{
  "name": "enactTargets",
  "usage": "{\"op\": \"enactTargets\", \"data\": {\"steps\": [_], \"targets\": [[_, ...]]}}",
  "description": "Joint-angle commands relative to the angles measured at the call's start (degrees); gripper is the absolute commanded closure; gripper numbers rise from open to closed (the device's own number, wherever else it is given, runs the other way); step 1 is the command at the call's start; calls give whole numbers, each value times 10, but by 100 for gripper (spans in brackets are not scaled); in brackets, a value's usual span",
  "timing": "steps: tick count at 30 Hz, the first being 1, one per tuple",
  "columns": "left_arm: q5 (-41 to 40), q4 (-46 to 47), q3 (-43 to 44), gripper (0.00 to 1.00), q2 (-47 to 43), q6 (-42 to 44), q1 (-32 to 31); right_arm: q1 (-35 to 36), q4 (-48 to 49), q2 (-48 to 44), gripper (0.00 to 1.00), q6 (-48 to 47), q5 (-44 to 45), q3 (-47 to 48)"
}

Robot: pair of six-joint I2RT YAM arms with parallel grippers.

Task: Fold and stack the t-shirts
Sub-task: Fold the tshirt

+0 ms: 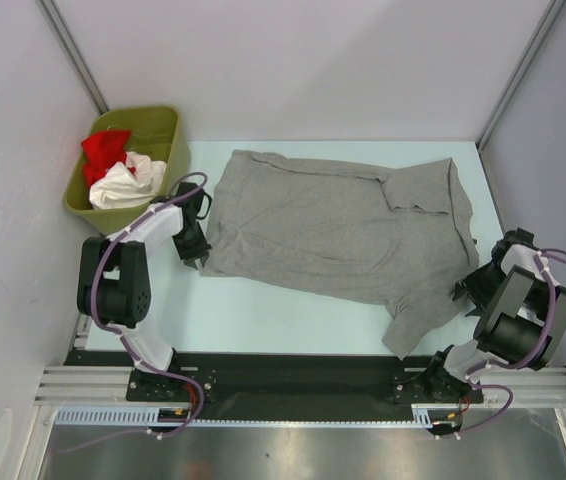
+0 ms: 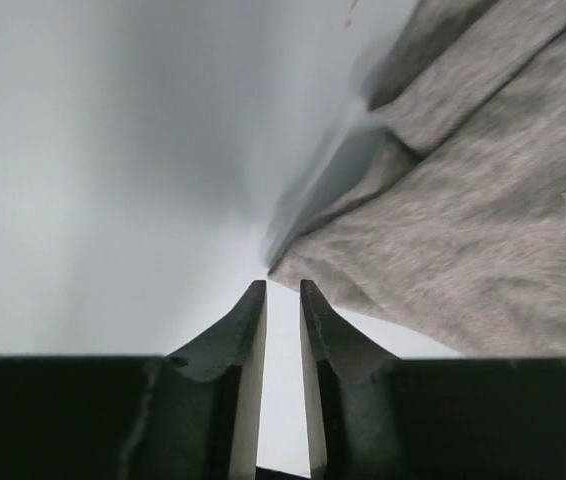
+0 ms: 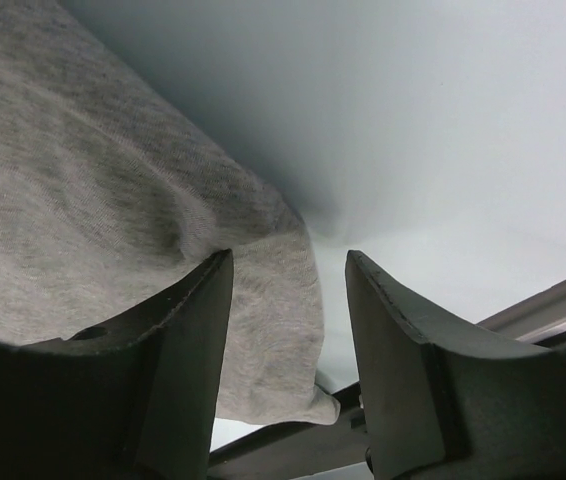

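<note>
Pale blue-white tabletop (image 1: 263, 310) fills the overhead view, closed in by plain light walls (image 1: 293, 60) at the back and both sides, with a black and aluminium rail (image 1: 293, 385) carrying the two arm bases along the near edge. You have the grey t-shirt (image 1: 333, 225) spread across the middle of the table, mostly flat but creased, one sleeve folded over near its far right corner and a lower flap hanging toward the near right. An olive-green bin (image 1: 163, 130) sits at the far left corner, holding a red t-shirt (image 1: 105, 150) and a white t-shirt (image 1: 123, 185), both crumpled. The left claw (image 1: 200, 260) sits at the shirt's left edge; the right claw (image 1: 466, 290) is low at its right edge. From the left wrist you see bare table (image 2: 113, 200) on the left and the heather-grey cloth (image 2: 483, 230) bunched in soft folds on the right, its nearest corner just ahead of the left claw (image 2: 283, 285), whose fingers stand a narrow slit apart with nothing between them. From the right wrist the grey cloth (image 3: 83, 200) covers the left half, rippled, over pale table (image 3: 443, 130), with a metal rail (image 3: 553, 300) at the lower right. The right claw (image 3: 288, 255) is spread wide, the shirt's edge lying in the gap beside its left finger, not pinched.
</note>
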Motion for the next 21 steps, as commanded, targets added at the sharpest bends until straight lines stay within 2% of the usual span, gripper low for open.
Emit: {"op": "enactTargets", "data": {"steps": [1, 11, 15, 21], "targets": [[-7, -1, -10, 74, -20, 5, 13, -1, 9, 6, 46, -6, -1, 5], [11, 43, -18, 62, -2, 6, 17, -1, 7, 2, 48, -13, -24, 2], [14, 51, -10, 62, 22, 2, 19, -2, 9, 0, 48, -15, -29, 2], [23, 61, -26, 70, 31, -1, 19, -6, 10, 3, 49, -19, -31, 2]]}}
